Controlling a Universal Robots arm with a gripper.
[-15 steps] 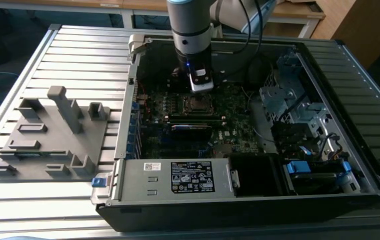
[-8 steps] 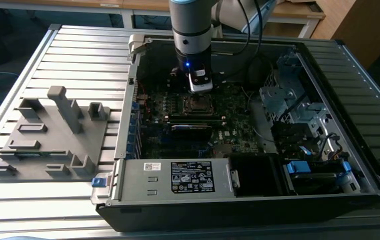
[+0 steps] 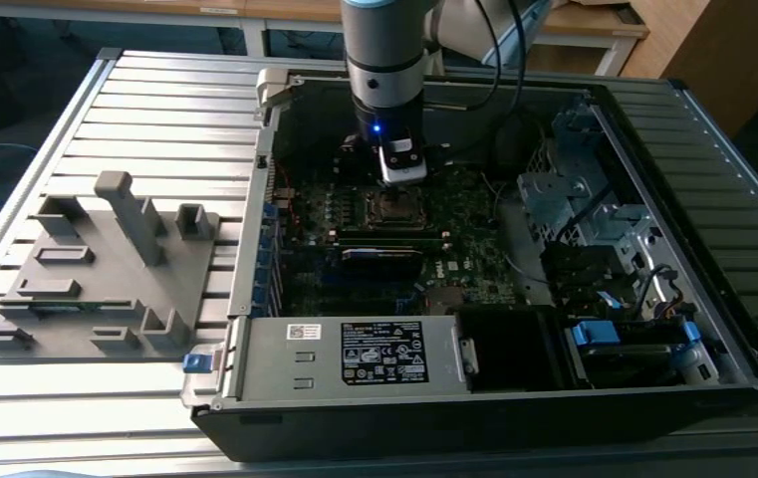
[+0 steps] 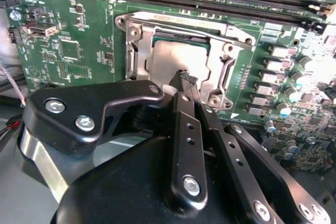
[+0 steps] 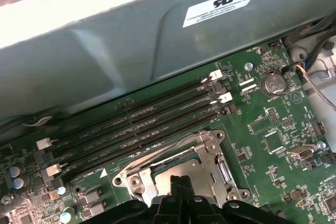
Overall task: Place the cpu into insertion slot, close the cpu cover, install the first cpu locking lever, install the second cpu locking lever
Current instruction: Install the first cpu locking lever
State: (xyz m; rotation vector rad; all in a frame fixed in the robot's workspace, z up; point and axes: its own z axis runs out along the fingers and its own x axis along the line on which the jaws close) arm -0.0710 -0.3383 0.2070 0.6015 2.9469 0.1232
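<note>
Cpu (image 4: 173,59) under closed cpu cover (image 4: 218,74), gripper (image 4: 187,77) above, green motherboard (image 4: 68,40).

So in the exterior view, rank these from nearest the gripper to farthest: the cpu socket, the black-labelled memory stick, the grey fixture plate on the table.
1. The cpu socket: right below the gripper.
2. The memory stick: lower on the motherboard, inside the case.
3. The grey fixture plate: outside the case, at the exterior view's left.
</note>
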